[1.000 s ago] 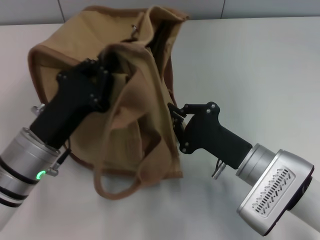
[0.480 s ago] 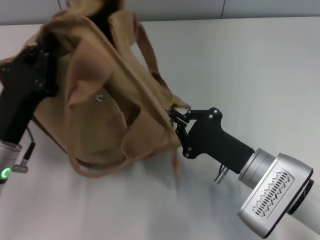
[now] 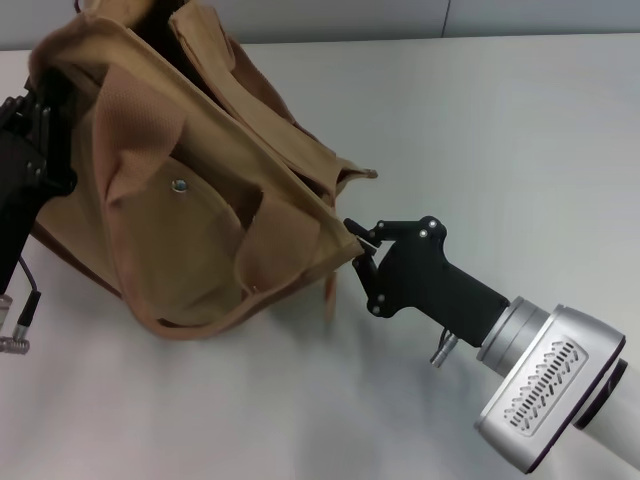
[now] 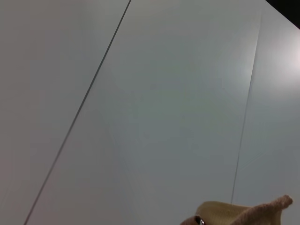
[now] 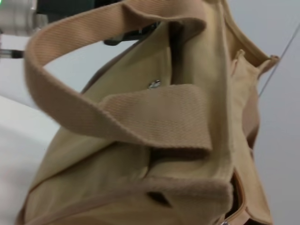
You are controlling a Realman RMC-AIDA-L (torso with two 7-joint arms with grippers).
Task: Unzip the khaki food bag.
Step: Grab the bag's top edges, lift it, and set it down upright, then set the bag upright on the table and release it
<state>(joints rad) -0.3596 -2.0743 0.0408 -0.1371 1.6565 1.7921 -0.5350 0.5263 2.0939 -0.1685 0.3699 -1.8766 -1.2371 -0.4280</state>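
The khaki food bag [image 3: 190, 200] is raised and tilted at the left of the head view, its front pocket and metal snap [image 3: 179, 184] facing me. At the bag's far left edge is my left gripper [image 3: 45, 140], with its fingers buried in the fabric. My right gripper [image 3: 358, 245] is shut on a small metal piece at the bag's near right corner, at the zipper's end. The right wrist view is filled by the bag [image 5: 178, 140] with a wide strap handle [image 5: 93, 112] across it. A scrap of the bag [image 4: 243, 213] shows in the left wrist view.
A white table [image 3: 500, 130] stretches bare to the right and front of the bag. A grey wall runs along the table's back edge. The left arm's silver wrist [image 5: 18, 18] shows beyond the bag in the right wrist view.
My left gripper has pulled the bag's far side up and to the left. The bag has stretched and turned its pocket side up. The right gripper has stayed at the near corner.
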